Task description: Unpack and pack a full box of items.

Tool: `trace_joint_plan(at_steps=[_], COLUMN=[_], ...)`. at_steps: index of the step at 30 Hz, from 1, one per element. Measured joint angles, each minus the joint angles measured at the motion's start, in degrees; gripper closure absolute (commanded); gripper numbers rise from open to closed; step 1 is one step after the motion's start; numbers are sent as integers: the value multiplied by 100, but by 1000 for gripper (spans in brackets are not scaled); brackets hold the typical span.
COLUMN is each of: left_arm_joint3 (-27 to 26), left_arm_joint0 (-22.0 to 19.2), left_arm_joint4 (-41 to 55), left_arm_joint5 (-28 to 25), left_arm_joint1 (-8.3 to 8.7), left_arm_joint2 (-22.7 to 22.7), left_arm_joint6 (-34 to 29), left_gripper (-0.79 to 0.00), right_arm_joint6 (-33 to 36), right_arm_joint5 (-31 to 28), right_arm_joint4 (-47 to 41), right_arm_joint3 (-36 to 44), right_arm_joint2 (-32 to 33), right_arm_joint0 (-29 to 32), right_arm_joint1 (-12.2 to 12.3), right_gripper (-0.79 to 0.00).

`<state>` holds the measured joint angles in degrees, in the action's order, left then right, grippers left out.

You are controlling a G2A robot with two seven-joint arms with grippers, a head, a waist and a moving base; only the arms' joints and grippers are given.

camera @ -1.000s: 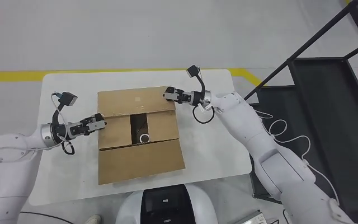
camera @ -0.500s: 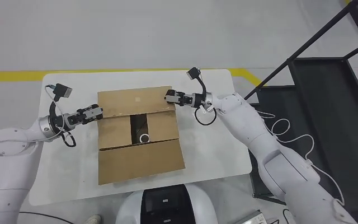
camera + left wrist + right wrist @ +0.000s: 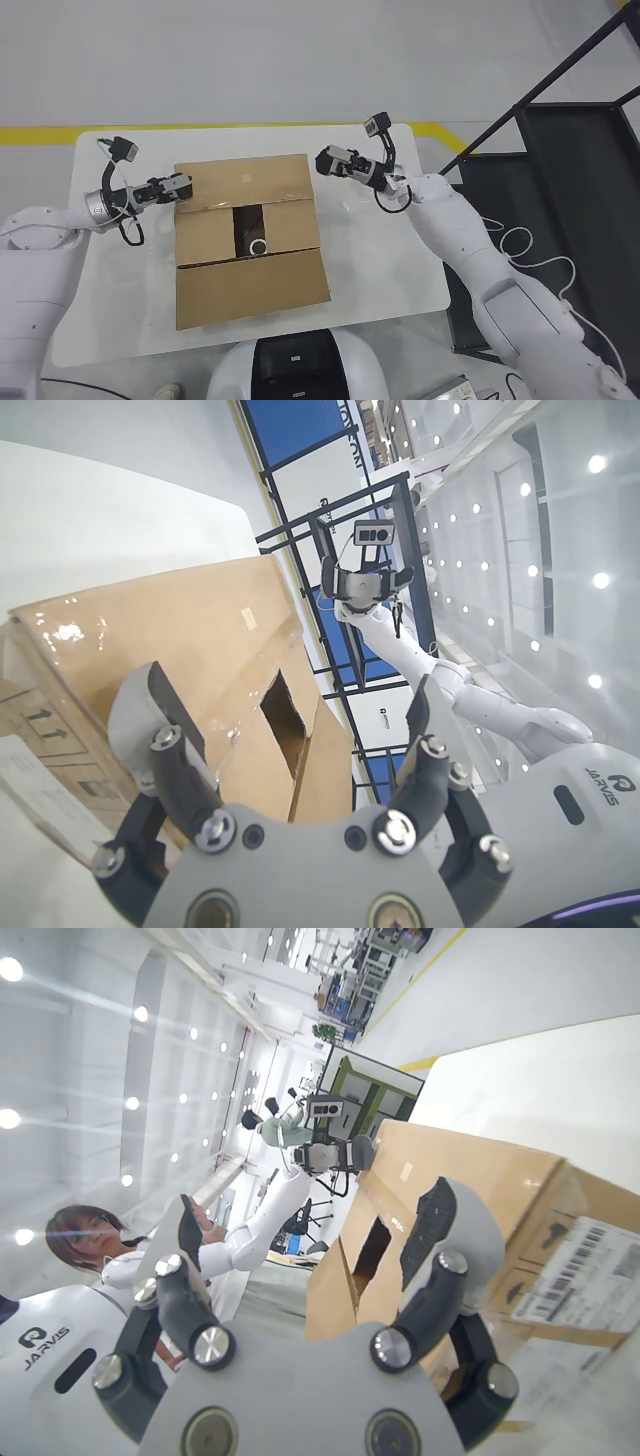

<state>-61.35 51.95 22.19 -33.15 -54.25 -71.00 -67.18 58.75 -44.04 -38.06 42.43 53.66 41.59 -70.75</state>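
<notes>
Both my end effectors open and empty, one at each far corner of the box.

The cardboard box (image 3: 215, 290) sits in the middle of the white table (image 3: 390, 270), its top flaps folded nearly shut around a rectangular gap (image 3: 250, 225), where a small white ring-shaped item (image 3: 258, 246) shows inside. My left end effector (image 3: 180, 187) is at the box's far left corner, fingers spread wide with nothing between them; I cannot tell whether it touches the cardboard. My right end effector (image 3: 326, 160) is just beside the far right corner, clear of the box, also wide open and holding nothing.
</notes>
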Motion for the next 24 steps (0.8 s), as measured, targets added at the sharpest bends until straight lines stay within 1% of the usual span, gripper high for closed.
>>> trace_joint_plan(at_steps=[2,4,6,8,10,11,14,17,19,24], left_arm_joint3=[21,18,17,16,16,16,17,17,17,17], left_arm_joint0=[-9,-7,-7,-6,-6,-6,-6,-6,-6,-6], left_arm_joint4=[4,5,5,5,4,4,4,4,4,4], left_arm_joint5=[-11,-11,-9,-9,-9,-9,-9,-9,-9,-9], left_arm_joint1=[-2,-2,-2,-2,-2,-2,-2,-2,-2,-2], left_arm_joint2=[12,12,11,11,10,10,10,11,11,11], left_arm_joint6=[-26,-26,-24,-23,-23,-23,-23,-23,-23,-23], left_gripper=[-785,-785,-785,-785,-785,-785,-785,-785,-785,-785], right_arm_joint6=[-18,67,390,869,1211,1412,1791,1940,1906,1675], right_arm_joint5=[221,554,1101,1730,2270,2634,3464,3984,4070,3747], right_arm_joint4=[376,539,609,526,443,460,499,496,596,1221], right_arm_joint3=[7,161,479,946,1391,1686,2420,3034,3277,3500], right_arm_joint2=[215,402,620,858,1065,1181,1367,1407,1387,1233], right_arm_joint0=[143,330,605,929,1249,1467,1988,2418,2587,2740], right_arm_joint1=[153,283,441,595,715,789,926,990,1009,1027], right_gripper=[-785,-785,-785,-785,-785,-785,-785,-785,-785,-785])
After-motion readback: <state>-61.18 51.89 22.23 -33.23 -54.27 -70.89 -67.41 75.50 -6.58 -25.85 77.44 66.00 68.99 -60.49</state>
